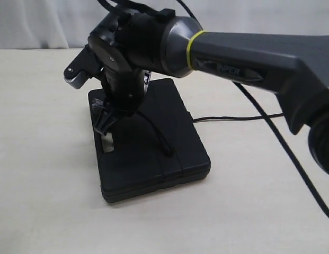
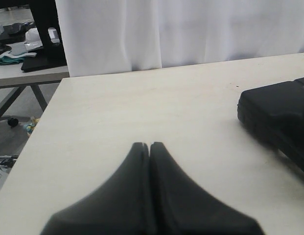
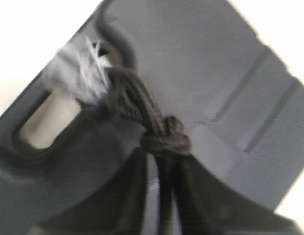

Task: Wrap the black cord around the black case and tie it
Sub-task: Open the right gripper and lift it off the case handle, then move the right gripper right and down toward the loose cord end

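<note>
The black case [image 1: 153, 153] lies flat on the table, its handle slot [image 1: 107, 143] along the left side. The black cord [image 1: 161, 138] runs across its lid. My right gripper [image 1: 103, 127] points down over the slot end. In the right wrist view the cord's knot [image 3: 166, 137] sits at the tips of the right gripper [image 3: 164, 154], and the frayed tuft [image 3: 81, 73] lies beside the slot [image 3: 46, 120]. The cord passes between the jaws, which stand slightly apart with light showing beside it. My left gripper [image 2: 150, 144] is shut and empty above bare table, with the case [image 2: 274, 110] off to one side.
A thick robot cable [image 1: 281, 143] crosses the table to the right of the case. A thin black line [image 1: 233, 117] leaves the case's right side. White curtain hangs behind the table [image 2: 142, 98]; its edge and another cluttered table [image 2: 29, 58] show in the left wrist view.
</note>
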Robot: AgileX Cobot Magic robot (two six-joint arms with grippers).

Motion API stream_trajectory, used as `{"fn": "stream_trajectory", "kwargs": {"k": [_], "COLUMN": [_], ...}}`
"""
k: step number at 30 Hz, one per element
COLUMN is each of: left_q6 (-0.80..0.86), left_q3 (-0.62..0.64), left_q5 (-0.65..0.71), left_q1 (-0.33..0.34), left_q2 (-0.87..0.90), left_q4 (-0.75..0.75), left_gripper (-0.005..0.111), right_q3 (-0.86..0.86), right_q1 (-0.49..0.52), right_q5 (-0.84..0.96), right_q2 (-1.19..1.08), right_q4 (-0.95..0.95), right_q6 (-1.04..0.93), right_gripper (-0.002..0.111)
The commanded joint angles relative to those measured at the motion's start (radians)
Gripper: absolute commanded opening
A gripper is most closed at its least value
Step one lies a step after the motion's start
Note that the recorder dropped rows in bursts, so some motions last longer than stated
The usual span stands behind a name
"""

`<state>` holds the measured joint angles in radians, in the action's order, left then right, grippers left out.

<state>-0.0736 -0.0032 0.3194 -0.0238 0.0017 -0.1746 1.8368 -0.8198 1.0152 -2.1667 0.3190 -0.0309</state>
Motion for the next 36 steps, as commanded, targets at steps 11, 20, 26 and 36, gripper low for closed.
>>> {"fn": "stream_trajectory", "kwargs": {"k": [11, 20, 26, 36], "left_q6": [-0.009, -0.009, -0.009, -0.009], "left_q3": [0.003, 0.003, 0.003, 0.003], "left_q5": [-0.006, -0.004, -0.004, -0.004], "left_q1": [-0.005, -0.005, -0.005, -0.005], "left_q2": [-0.002, -0.002, -0.002, -0.002], "left_q4": [0.0, 0.0, 0.0, 0.0], "left_gripper": [0.0, 0.0, 0.0, 0.0], "right_q3": [-0.004, -0.038, -0.09, -0.307], "right_q1": [0.003, 0.094, 0.275, 0.631], "right_q5": [0.206, 0.206, 0.206, 0.143], "right_q2": [0.082, 0.149, 0.163, 0.157], "right_q4": [0.028, 0.039, 0.026, -0.08], "right_q6": [-0.029, 0.069, 0.176, 0.268], "right_gripper": [0.05, 0.044, 0.032, 0.032]}}
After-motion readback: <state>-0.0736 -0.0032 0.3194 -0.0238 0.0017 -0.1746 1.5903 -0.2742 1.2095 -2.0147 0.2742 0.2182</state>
